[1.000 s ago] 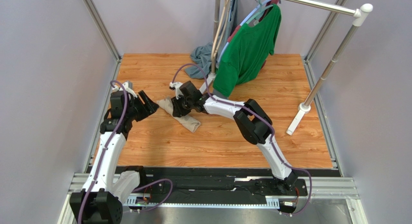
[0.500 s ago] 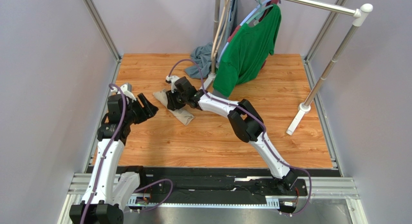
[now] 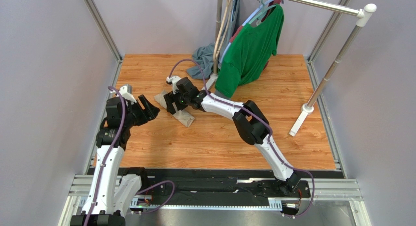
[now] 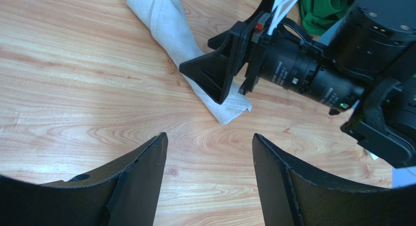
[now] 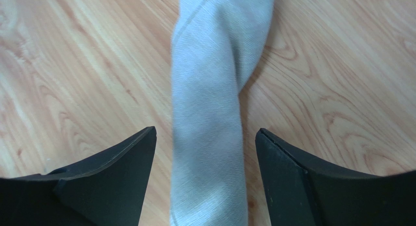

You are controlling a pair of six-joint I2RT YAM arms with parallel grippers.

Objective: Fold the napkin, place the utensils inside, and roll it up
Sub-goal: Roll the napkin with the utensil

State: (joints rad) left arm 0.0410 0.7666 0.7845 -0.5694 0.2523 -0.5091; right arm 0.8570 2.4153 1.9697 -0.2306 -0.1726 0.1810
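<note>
Fingers (image 5: pixel 122 167) of the right gripper (image 5: pixel 205 133) stood wide, one on each side of the rolled napkin (image 5: pixel 207 89) and gripping nothing. The cloth ran between them without touching either. The left gripper (image 4: pixel 209 136) hung near the roll's closer end, its own fingers (image 4: pixel 136 172) spread too, with bare wood between them.

The napkin lay on the surface (image 3: pixel 219 138) as a slim, slightly twisted tube, just in front of the right wrist. No fork showed anywhere (probably wrapped inside, though the pictures could not confirm it).

Rolling looked all but done, so the step in hand seemed to be leaving the roll without disturbing it. That would call for a straight upward lift, keeping both fingers off the fabric, because a dragged tip could catch the outer flap and unwind a turn.

The cloth was a fine, matte beige weave with a stitched hem line along its length, soft enough to slump at its flatter end. Beneath it the wood-grain top looked smooth — likely slippery, so a nudge might slide the whole roll.
</note>
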